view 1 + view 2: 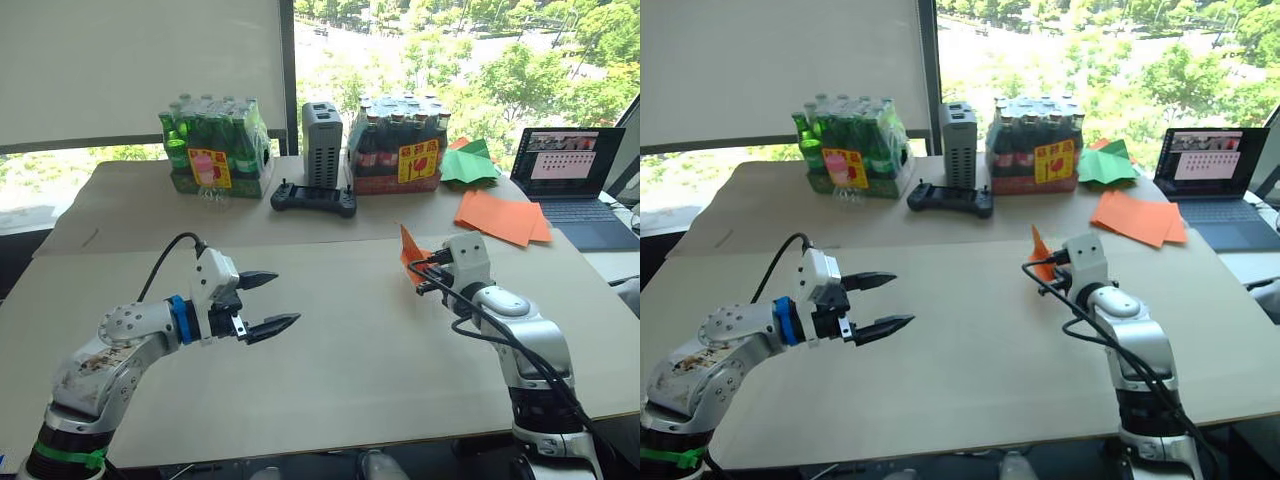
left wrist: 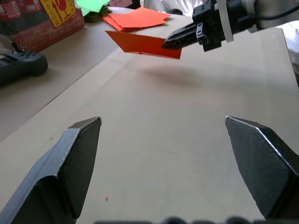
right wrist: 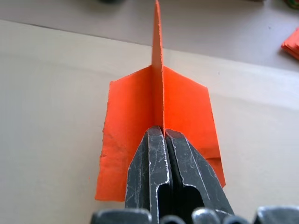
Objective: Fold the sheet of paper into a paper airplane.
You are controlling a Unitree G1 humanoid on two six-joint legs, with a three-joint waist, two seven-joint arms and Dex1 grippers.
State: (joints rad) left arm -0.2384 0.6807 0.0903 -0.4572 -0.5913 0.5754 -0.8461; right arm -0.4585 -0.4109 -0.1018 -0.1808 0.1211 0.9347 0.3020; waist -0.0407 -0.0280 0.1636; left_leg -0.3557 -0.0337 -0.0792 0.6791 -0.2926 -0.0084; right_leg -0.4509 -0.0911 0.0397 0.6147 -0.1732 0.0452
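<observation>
Hovering over the near part of the table (image 1: 330, 370), the left gripper (image 1: 268, 303) is spreading its black fingers wide and gripping nothing. At its three o'clock, the right gripper (image 3: 163, 140) is pinching its fingers tight on the paper airplane (image 3: 182, 107), lifting it clear of the tabletop. Toward one o'clock from the airplane, flat orange sheets (image 1: 503, 216) are lying beside a laptop (image 1: 575, 175).
</observation>
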